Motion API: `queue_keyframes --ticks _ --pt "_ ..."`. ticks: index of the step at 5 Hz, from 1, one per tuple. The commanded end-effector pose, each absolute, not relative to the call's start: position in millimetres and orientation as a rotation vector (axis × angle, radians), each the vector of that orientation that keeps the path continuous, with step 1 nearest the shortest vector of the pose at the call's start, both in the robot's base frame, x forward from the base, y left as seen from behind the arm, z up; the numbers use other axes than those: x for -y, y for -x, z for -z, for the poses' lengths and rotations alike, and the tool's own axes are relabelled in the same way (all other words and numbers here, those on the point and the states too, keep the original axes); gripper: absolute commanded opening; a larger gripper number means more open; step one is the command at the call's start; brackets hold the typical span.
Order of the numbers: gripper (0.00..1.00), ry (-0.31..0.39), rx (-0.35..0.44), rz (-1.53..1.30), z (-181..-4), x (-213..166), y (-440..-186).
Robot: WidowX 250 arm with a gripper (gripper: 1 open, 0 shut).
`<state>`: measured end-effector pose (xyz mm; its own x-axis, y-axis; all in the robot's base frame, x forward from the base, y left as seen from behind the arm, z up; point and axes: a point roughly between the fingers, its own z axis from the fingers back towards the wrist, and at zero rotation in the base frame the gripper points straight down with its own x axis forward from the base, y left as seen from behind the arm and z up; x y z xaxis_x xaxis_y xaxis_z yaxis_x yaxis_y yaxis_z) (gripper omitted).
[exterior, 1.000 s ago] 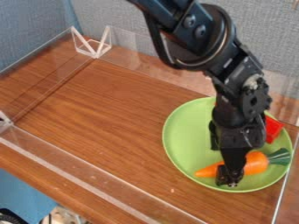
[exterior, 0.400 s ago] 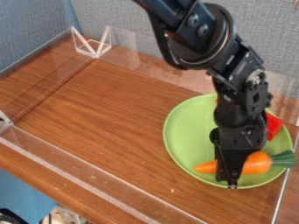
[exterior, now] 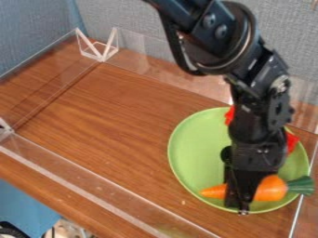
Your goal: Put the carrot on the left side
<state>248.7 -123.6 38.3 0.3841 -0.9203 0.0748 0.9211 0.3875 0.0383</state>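
Observation:
The orange carrot (exterior: pixel 270 190) lies crosswise on the near part of the round light-green plate (exterior: pixel 199 149), its green stub (exterior: pixel 299 185) pointing right. My black gripper (exterior: pixel 244 203) points straight down and is shut on the carrot's middle, so orange shows on both sides of the fingers. The left side (exterior: pixel 87 107) is bare brown wood-grain tabletop, well away from the gripper.
A red block (exterior: pixel 292 140) peeks out behind the arm at the plate's right edge. Clear plastic walls (exterior: pixel 74 177) ring the table. A small clear plastic brace (exterior: pixel 96 42) sits at the back left corner.
The gripper has closed on the carrot and shifted with it toward the plate's near rim.

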Motion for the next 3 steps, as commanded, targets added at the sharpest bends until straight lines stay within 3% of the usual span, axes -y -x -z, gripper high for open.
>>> queue_keyframes --ticks 1,3 --pt "0.0 0.008 0.15 1.109 -53.3 129.8 -257.3" --pt "0.0 0.027 0.172 1.049 -57.7 121.4 -261.8"
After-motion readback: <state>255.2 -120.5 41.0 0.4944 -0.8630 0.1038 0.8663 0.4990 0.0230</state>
